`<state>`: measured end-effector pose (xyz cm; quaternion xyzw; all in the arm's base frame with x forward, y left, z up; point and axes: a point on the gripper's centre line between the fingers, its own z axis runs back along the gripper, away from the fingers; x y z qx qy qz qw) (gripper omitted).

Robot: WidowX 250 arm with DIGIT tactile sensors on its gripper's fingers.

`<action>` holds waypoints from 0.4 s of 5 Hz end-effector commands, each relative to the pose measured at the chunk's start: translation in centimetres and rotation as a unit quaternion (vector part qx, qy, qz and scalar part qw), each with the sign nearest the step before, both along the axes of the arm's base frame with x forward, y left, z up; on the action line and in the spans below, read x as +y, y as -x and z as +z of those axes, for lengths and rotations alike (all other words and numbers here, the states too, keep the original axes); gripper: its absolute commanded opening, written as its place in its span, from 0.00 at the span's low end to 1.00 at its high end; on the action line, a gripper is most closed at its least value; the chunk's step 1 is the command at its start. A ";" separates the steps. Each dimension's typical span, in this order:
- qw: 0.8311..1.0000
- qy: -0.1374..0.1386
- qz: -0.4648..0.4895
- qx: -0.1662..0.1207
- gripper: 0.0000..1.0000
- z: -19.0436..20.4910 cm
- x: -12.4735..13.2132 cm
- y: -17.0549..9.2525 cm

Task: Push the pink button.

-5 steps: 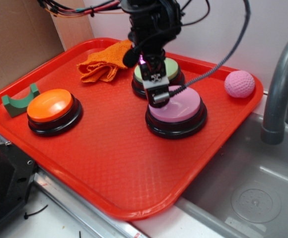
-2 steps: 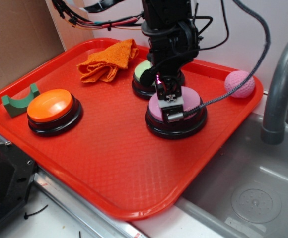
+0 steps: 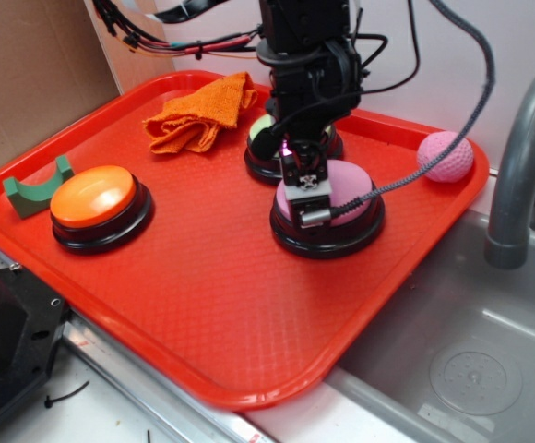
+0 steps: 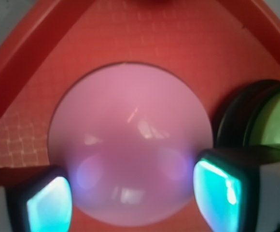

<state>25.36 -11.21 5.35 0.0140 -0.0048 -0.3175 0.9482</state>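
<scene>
The arm hides most of the green button (image 3: 264, 134) and the near-left part of the pink button (image 3: 349, 189), which sits right of centre on the red tray (image 3: 203, 286). The gripper (image 3: 306, 205) is down at that dome with fingers (image 4: 217, 188) spread apart, empty. Three buttons, counting the orange button (image 3: 94, 196), one pink ball (image 3: 445, 156), one orange cloth (image 3: 198, 115); a sink (image 3: 489, 341) adjoins.

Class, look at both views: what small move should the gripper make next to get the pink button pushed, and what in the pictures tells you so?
Probably a short push straight down. The gripper is right over the pink button, whose dome fills the wrist view between the fingers, so no sideways correction seems needed. Whether it is touching cannot be told.
</scene>
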 end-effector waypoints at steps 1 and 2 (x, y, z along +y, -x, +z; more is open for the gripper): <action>0.998 0.031 0.033 -0.031 1.00 4.0 0.1 -0.2; 0.997 0.037 0.034 -0.056 1.00 5.0 0.1 0.1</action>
